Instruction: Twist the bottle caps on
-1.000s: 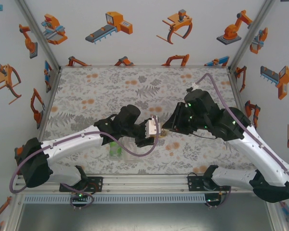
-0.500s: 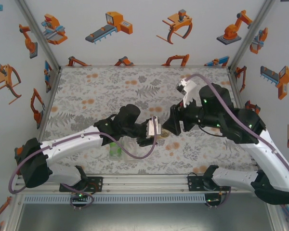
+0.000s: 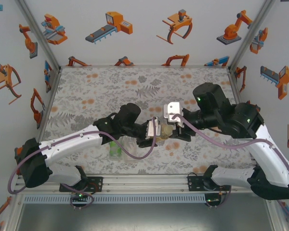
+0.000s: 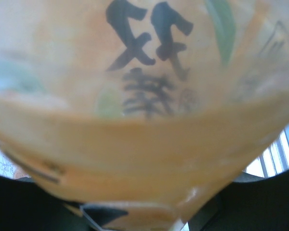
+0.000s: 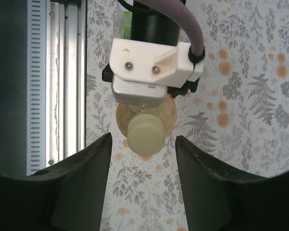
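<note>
Right gripper (image 5: 143, 136) has rolled its wrist back. From 3 o'clock its fingers stand apart astride the yellowish cap (image 5: 146, 133), likely to re-grip. Left gripper (image 3: 159, 135), at 9 o'clock, clamps the amber bottle (image 4: 144, 139) steady.

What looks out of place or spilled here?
Nothing spilled or damaged. The amber bottle is held roughly upright in the left gripper, its yellowish cap facing the open right gripper, whose jaws flank it without touching.
</note>
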{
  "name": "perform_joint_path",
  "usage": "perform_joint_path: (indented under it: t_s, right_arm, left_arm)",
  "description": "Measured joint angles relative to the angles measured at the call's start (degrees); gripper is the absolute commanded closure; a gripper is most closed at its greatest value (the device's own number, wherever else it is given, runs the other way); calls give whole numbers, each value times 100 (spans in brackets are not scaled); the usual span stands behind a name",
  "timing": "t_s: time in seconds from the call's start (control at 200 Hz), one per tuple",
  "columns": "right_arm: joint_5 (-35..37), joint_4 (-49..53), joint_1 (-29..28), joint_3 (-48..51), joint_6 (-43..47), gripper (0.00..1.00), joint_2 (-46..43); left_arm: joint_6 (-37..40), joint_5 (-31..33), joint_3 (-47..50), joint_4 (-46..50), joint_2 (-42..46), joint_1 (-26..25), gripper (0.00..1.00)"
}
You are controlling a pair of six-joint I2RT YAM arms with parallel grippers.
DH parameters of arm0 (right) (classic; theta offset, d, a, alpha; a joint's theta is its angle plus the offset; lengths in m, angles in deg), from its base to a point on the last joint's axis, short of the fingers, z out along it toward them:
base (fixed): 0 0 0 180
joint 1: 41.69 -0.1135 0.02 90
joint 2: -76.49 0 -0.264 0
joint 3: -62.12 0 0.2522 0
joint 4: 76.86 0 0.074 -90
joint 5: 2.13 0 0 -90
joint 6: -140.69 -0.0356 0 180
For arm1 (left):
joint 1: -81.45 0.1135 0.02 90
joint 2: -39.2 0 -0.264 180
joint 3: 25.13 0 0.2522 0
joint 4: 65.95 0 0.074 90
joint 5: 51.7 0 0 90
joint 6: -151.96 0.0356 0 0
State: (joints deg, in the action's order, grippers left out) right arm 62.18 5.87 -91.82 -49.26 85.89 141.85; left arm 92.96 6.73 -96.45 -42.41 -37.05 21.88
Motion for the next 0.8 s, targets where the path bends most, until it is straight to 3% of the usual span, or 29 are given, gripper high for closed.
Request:
perform_joint_path:
  t_s: [0.366,0.466,0.656,0.801]
  right_arm:
    - [-195,-66,0,166,225,59,-39]
    - [-192,-70,0,179,238,67,-26]
    - [-168,-105,0,192,170,100,-35]
    - [59,-385,0,385,-507,100,-140]
  left_arm:
    - [0,-48,-22,76,-2,0,100]
    - [17,-72,-22,118,-2,-9,100]
    - [42,-107,-22,136,-2,-9,100]
    - [35,-59,-22,144,-2,-7,100]
